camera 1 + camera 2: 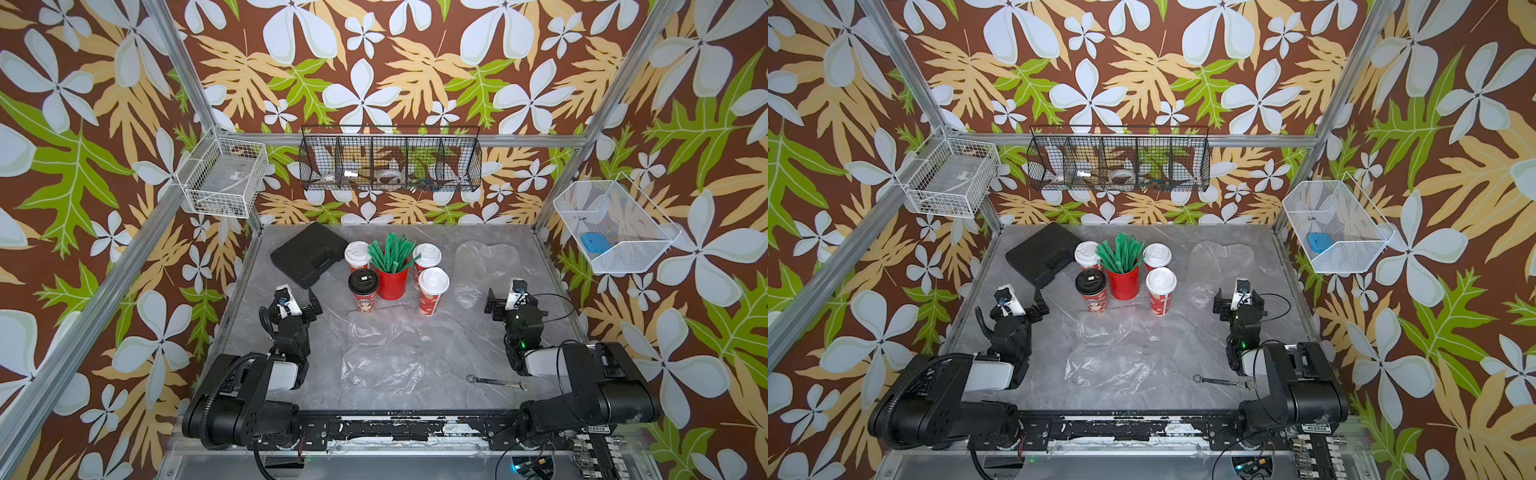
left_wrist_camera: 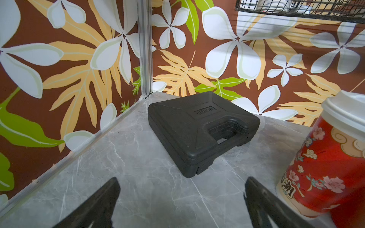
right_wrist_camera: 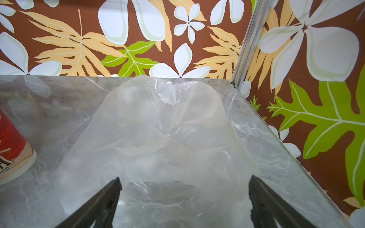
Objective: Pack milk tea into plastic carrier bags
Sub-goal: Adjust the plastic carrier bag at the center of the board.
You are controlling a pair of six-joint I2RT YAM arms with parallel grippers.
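Bright even light — soft shadows, wide-angle edge distortion.

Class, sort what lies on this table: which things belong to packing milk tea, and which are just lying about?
Job: black-lidded cup, three white-lidded cups, near clear bag, far clear bag, red pot of green straws.
Lying about: black case, spanner.

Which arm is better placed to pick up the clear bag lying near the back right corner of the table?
Right, likely. The right gripper has open jaws aimed at that clear bag, lying just ahead of it. The left gripper, also open, faces the black case instead.
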